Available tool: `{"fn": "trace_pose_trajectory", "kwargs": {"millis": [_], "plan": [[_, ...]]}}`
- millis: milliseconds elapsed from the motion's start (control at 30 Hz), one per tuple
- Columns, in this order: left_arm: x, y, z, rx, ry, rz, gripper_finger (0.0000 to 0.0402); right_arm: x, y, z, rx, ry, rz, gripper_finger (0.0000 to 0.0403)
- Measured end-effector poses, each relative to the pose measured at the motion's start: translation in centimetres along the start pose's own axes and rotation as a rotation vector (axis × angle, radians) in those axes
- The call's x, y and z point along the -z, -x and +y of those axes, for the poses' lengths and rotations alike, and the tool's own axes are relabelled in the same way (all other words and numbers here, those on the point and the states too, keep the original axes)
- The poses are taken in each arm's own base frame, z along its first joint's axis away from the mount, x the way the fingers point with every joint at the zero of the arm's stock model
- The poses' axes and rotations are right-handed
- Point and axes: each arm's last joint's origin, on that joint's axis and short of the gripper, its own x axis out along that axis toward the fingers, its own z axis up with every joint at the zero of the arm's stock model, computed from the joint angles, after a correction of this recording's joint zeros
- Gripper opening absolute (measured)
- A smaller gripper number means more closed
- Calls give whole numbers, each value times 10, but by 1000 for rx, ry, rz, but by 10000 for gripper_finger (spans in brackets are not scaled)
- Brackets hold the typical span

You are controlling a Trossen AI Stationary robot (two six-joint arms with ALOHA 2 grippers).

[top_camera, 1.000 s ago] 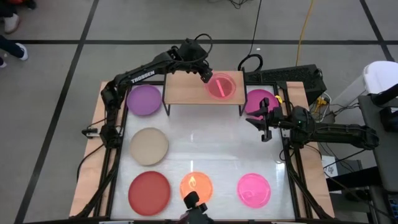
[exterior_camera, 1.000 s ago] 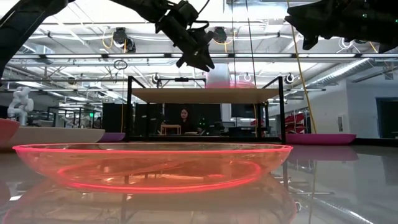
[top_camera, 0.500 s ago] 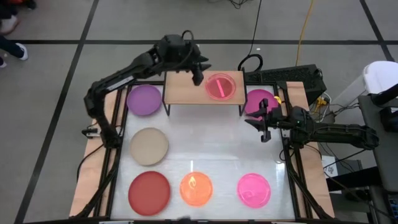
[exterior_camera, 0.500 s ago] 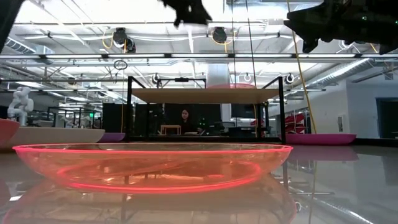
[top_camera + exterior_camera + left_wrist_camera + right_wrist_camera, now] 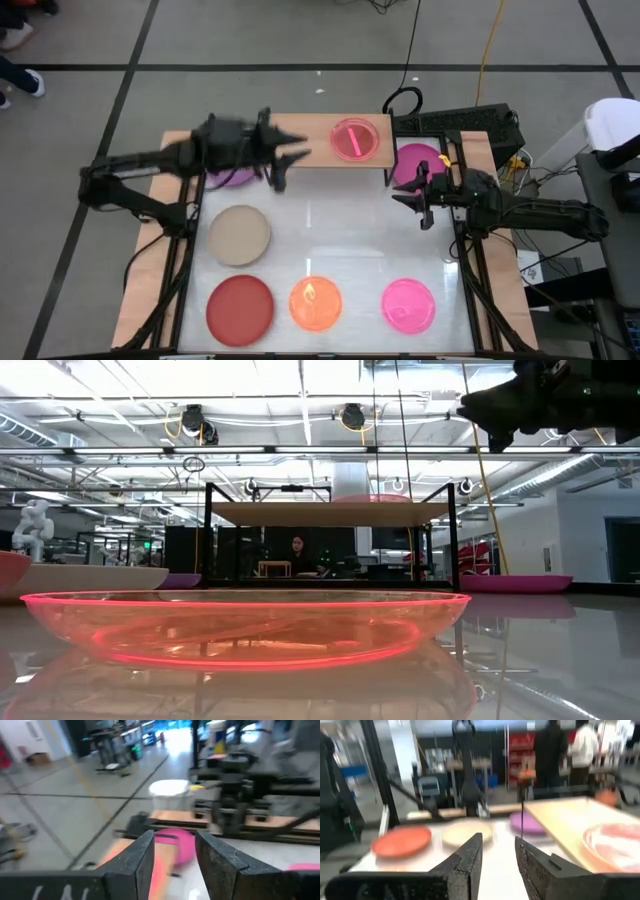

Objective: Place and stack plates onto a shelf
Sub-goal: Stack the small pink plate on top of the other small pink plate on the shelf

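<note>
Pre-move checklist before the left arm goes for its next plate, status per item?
1. Left gripper empty and open: ok.
2. Pink plate lies on the shelf: ok.
3. Bare shelf space left beside it: ok.
4. Purple plate free to grab: cannot tell, arm covers most of it.
5. Right gripper open, off the shelf, near the magenta plate: ok.

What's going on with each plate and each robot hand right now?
Pink plate: on the shelf.
Purple plate: on the table, partly under the left arm.
Magenta plate: on the table beside the shelf.
Beige, red, orange, second pink plates: on the table.
Left end effector: open, empty.
Right end effector: open, empty.
</note>
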Motion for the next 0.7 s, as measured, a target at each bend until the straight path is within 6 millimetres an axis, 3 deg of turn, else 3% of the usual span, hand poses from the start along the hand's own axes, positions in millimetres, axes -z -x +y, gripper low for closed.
{"fn": "trace_pose_trajectory", "kwargs": {"millis": [167, 267, 400, 567, 700], "plan": [[55, 17, -23, 69, 68, -192, 147, -19, -1, 1, 14, -30, 158, 98], [81, 25, -29, 83, 92, -310, 147, -21, -6, 3, 1, -50, 193, 98], [117, 26, -32, 83, 102, -337, 147, -31, -16, 8, -35, -22, 261, 98], [138, 26, -27, 15, 110, -342, 147, -70, -35, 15, -60, -16, 400, 98], [138, 25, -22, -20, 135, -347, 147, -76, -55, 19, -91, -9, 526, 98]]}}
